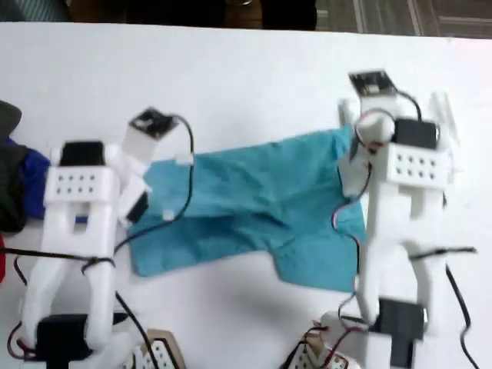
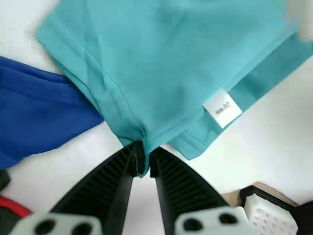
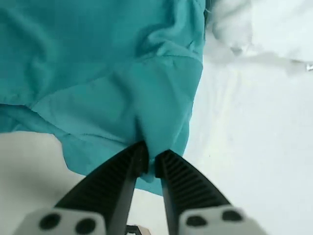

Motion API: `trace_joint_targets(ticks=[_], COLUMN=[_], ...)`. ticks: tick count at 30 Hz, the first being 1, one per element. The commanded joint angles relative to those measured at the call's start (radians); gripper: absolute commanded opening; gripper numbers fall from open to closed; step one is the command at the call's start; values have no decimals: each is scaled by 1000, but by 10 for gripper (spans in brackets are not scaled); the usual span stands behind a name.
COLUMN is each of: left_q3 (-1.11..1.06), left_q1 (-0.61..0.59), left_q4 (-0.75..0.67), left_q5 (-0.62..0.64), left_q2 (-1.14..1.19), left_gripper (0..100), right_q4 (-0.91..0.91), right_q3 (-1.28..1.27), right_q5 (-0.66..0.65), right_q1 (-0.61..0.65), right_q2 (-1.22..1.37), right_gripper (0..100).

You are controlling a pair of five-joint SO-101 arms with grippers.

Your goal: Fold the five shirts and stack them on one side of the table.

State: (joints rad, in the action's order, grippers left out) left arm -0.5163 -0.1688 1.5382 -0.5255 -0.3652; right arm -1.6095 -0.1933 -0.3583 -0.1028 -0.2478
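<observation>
In the middle of the table (image 1: 231, 69), the left hand (image 2: 145, 164) is pinching the teal shirt (image 1: 254, 207) at 9 o'clock and the right hand (image 3: 149, 161) at 3 o'clock, so both should be lifting together, keeping it tight.

My 2 grippers, both clamped on cloth

My left gripper (image 2: 144, 155) has its 2 black jaws pinched on a fold of the teal shirt (image 2: 161, 58). My right gripper (image 3: 150, 155) pinches another edge likewise. My left arm (image 1: 77, 207) and right arm (image 1: 400, 200) stand well apart, wrists tipped downward.
</observation>
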Motion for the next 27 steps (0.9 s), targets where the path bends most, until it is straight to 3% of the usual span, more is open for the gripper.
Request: trace_joint_targets(ticks=[1, 10, 16, 27], left_q3=[-120, -317, -360, -360], left_q1=[11, 14, 15, 64], left_q4=[-86, -275, -336, -333], left_q5=[8, 8, 8, 8], left_q2=[-49, -48, -48, -46], left_gripper=[26, 26, 26, 26], right_q4=[65, 182, 182, -44], right_q3=[-163, -390, -391, -245], right_q5=[-75, -138, -138, -140], right_q1=[-68, -104, -110, -79], right_q2=[-136, -150, -163, -189], right_gripper=[18, 18, 18, 18])
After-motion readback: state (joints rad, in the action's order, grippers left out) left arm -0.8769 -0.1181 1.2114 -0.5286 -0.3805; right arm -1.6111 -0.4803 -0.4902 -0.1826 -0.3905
